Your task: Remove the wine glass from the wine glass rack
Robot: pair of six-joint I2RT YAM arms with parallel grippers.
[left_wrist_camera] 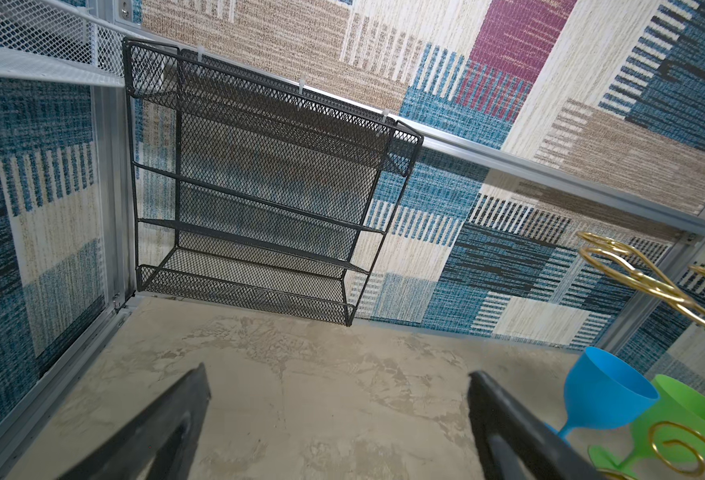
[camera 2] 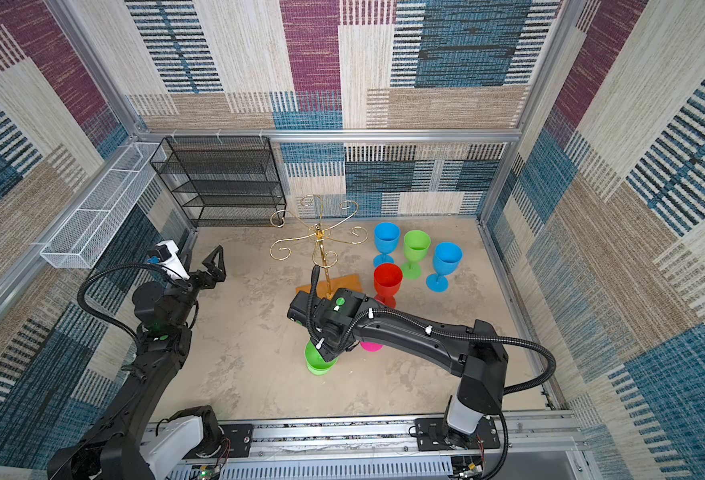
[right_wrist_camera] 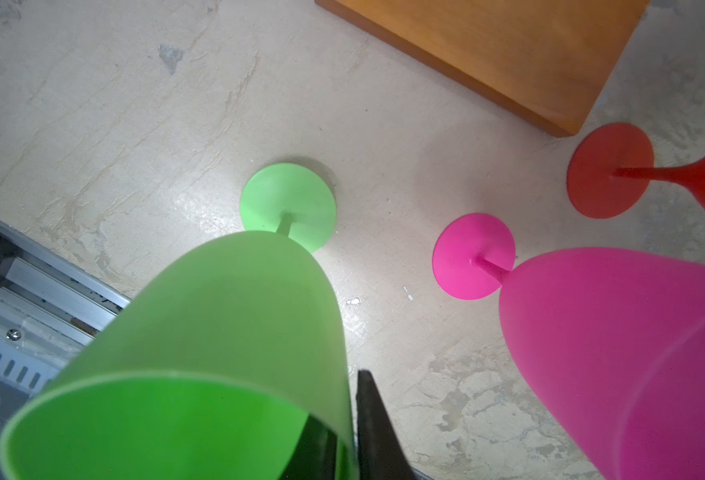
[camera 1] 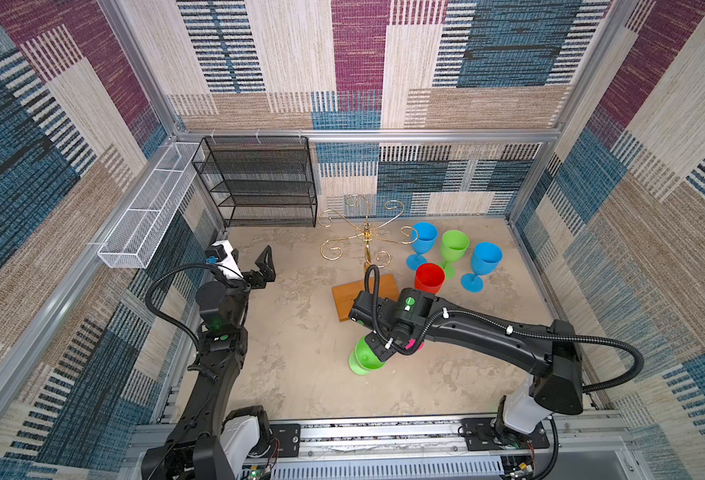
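- Wine glass rack (camera 1: 366,248): every scroll arm bare.
- Green wine glass (right_wrist_camera: 218,324): upright on the desk (right_wrist_camera: 93,104), off the rack.
- Right fingers (right_wrist_camera: 373,424): straddling its rim; pinching or slack, cannot tell. Only withdrawal seems left.
- Left fingers (left_wrist_camera: 509,428): wide apart, empty.

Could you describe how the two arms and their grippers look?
The left arm and right arm are black moulded links with a white housing at the base. A ribbed black hose runs along each. Round green marks sit near the wrists. The left gripper's fingers are black and triangular.
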